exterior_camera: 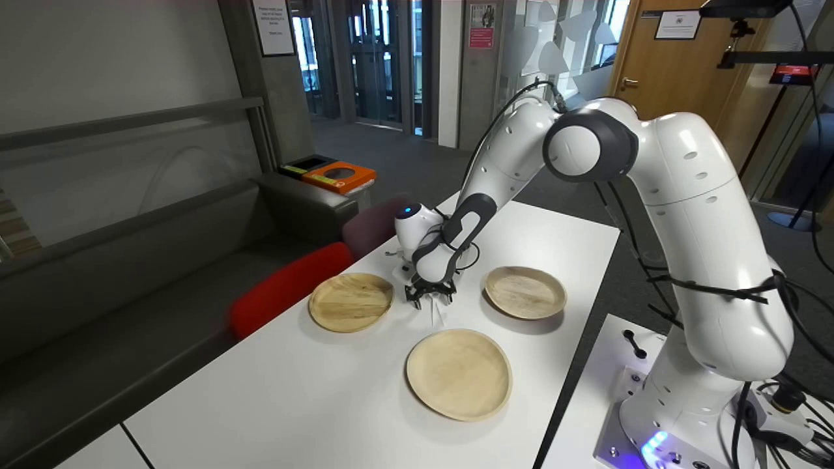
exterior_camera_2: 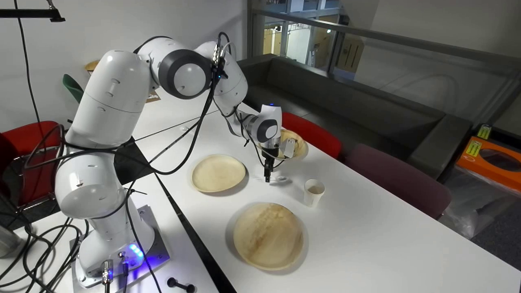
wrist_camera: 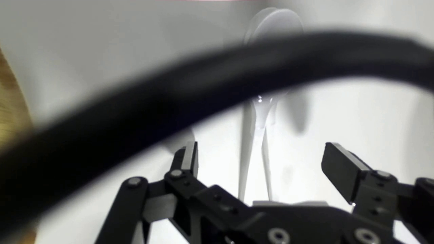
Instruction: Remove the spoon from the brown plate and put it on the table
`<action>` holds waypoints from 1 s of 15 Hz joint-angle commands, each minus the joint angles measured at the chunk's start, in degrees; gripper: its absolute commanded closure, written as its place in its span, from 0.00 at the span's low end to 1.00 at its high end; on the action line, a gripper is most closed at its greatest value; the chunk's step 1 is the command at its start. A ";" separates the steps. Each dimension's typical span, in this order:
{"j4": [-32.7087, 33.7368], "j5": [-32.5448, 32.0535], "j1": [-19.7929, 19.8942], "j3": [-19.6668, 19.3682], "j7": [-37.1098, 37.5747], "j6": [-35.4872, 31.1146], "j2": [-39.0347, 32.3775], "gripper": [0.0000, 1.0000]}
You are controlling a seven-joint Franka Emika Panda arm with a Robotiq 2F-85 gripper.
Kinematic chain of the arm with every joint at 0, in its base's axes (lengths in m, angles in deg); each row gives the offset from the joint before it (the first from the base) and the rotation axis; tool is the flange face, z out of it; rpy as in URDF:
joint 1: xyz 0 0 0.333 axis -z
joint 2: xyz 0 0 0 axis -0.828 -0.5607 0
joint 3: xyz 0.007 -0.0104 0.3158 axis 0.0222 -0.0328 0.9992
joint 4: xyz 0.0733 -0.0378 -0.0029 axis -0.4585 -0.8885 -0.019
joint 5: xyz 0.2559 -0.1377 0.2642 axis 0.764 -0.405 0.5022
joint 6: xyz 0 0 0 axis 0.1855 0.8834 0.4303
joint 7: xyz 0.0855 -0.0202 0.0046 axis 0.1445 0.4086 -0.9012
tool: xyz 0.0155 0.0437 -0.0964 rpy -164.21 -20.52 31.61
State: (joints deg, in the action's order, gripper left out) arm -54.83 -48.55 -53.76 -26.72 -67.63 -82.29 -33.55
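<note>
Fingers (wrist_camera: 342, 166) spread wide, low over the white surface (exterior_camera: 313, 404), holding nothing. Spoon (wrist_camera: 262, 115), whitish, lies on the surface just below them: in the wrist view its handle runs into the gap, clear of both pads, bowl pointing away, middle part hidden behind a blurred black cable (wrist_camera: 217, 84). In an exterior view, golden-tan plate (exterior_camera: 352, 303) to the left of the fingers, tan plate (exterior_camera: 525, 293) to their right, larger pale plate (exterior_camera: 459, 378) in front of them, nearer the camera; which of the former two is the brown one, can't make out. Spoon is off all three. Red chair (exterior_camera: 290, 286) left of the fingers, beyond the golden-tan plate. Pale cup (exterior_camera_2: 312, 200) upright, to the right of the fingers and apart from them in an exterior view. Writing: well behind the fingers, wall notice (exterior_camera: 273, 26), poster (exterior_camera: 482, 26) with a pinkish-red lower half, and door notice (exterior_camera: 677, 25), print too small to read on each. Far right of the fingers in an exterior view, orange bin top (exterior_camera_2: 472, 162) carrying yellow labels (exterior_camera_2: 474, 147), their wording blurred.
</note>
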 commanded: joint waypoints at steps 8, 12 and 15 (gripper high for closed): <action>2.54 0.63 0.21 0.39 0.53 1.65 -0.44 0.70; 2.57 0.66 0.27 0.41 0.42 1.75 -0.46 0.61; 2.49 0.62 0.25 0.39 0.47 1.75 -0.37 0.48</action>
State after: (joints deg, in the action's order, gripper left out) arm -53.21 -48.55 -53.75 -26.69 -67.63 -82.21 -33.94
